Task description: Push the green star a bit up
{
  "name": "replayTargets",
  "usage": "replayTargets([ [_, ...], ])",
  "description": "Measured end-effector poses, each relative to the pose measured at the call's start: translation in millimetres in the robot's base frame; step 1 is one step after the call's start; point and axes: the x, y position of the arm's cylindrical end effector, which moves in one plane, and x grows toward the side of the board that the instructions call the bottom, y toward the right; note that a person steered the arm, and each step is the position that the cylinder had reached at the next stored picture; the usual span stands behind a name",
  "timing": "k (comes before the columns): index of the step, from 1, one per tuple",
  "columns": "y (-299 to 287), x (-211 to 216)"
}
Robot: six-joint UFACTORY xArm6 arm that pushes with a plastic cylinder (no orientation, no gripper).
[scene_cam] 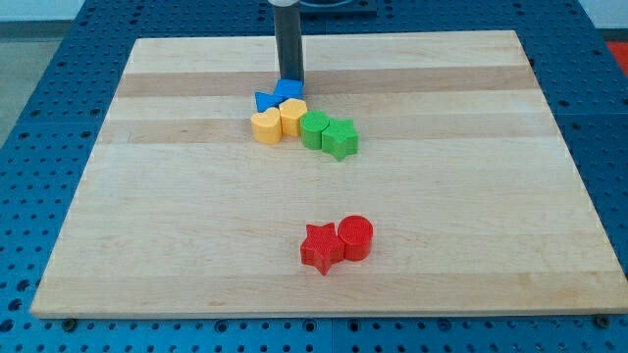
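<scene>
The green star [340, 138] sits right of the board's upper middle, touching a green round block [314, 128] on its left. My tip [290, 79] stands at the top edge of a blue block [288, 90], up and left of the green star. A second blue block [265, 100] lies to the left of the first. A yellow heart [266, 126] and a yellow block [292, 117] sit just below the blue ones, touching the green round block.
A red star [321, 248] and a red cylinder [355, 237] touch each other near the view's bottom middle. The wooden board [147, 216] lies on a blue perforated table.
</scene>
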Motion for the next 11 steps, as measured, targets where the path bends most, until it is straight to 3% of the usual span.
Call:
replayTargets([
  [2, 19, 6],
  [5, 92, 48],
  [7, 128, 103],
  [9, 107, 170],
  [11, 69, 161],
])
